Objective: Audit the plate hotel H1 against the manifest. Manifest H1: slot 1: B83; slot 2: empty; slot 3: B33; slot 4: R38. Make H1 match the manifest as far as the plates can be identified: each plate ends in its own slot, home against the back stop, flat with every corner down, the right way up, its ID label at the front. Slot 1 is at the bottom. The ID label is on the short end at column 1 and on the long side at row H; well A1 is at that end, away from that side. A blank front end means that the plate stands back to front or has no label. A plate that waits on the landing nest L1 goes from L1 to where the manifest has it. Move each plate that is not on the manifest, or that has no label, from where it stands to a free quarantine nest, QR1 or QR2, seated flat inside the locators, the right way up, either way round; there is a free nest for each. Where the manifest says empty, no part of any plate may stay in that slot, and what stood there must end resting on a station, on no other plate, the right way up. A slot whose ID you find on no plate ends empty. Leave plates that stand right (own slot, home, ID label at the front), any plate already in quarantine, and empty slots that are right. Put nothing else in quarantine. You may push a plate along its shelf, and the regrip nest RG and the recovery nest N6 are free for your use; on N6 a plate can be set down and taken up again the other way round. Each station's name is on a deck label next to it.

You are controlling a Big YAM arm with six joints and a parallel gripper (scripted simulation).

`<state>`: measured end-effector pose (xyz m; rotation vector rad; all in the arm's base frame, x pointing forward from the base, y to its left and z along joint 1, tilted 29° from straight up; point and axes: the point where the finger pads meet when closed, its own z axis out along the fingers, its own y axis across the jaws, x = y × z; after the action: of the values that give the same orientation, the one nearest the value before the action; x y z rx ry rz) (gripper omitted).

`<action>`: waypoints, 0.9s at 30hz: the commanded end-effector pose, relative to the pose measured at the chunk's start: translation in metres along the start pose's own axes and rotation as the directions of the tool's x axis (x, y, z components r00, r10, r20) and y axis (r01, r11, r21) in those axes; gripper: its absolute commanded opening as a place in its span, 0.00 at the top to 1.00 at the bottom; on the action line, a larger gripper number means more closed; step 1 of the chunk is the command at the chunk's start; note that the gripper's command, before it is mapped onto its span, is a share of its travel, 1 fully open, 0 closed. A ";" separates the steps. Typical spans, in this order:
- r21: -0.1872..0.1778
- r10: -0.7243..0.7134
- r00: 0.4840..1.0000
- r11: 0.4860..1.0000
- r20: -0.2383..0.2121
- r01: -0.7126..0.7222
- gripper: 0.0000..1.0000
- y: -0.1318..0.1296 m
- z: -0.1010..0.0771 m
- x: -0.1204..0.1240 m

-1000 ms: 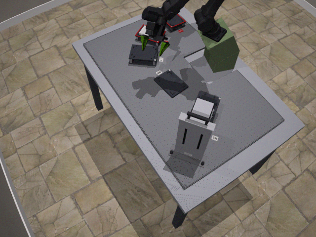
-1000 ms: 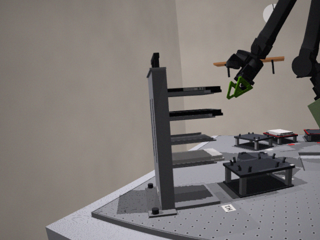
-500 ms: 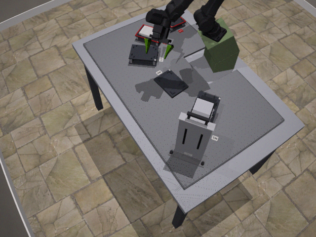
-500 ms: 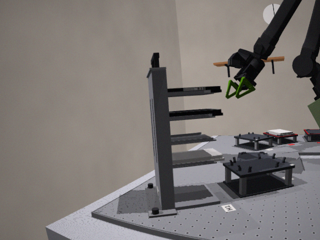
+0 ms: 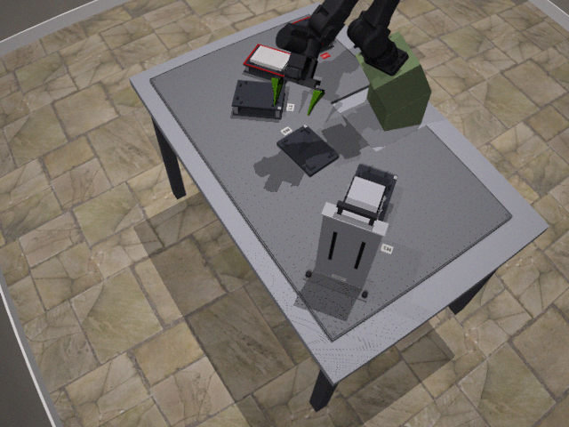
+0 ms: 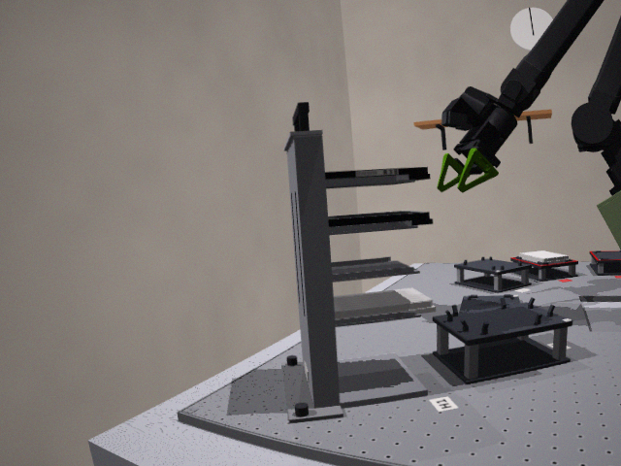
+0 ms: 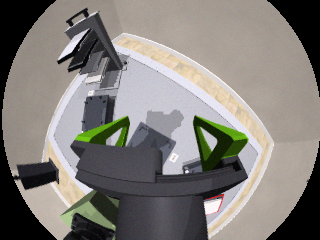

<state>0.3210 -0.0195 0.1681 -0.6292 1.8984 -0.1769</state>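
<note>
The plate hotel H1 (image 5: pixel 354 229) (image 6: pixel 310 260) stands near the table's front edge. From above a white plate (image 5: pixel 364 193) shows in its top shelf. From the side, slot 4 (image 6: pixel 375 176) and slot 3 (image 6: pixel 378 220) look dark and thick. Slot 2 (image 6: pixel 371 268) looks like a bare shelf. Slot 1 holds a pale plate (image 6: pixel 383 302). My gripper (image 5: pixel 295 95) (image 6: pixel 466 173) (image 7: pixel 161 119) is open and empty. It hangs in the air at about slot 4's height, in front of the hotel and apart from it.
A red-edged quarantine nest holds a white plate (image 5: pixel 269 57) (image 6: pixel 543 257). A second red-edged nest (image 6: pixel 606 259) is partly hidden. Two black nests (image 5: pixel 254 96) (image 5: pixel 307 149) stand empty between the hotel and the arm. The green arm base (image 5: pixel 395 92) is at the back right.
</note>
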 end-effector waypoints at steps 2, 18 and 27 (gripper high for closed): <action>0.010 0.018 0.999 1.000 0.039 -0.018 0.00 -0.003 0.002 -0.020; -0.003 0.031 0.999 1.000 0.025 -0.031 0.00 0.047 0.016 -0.025; -0.001 0.034 0.999 0.999 0.034 -0.034 0.00 0.073 0.025 -0.039</action>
<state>0.3249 0.0536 0.1514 -0.6197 1.9035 -0.1821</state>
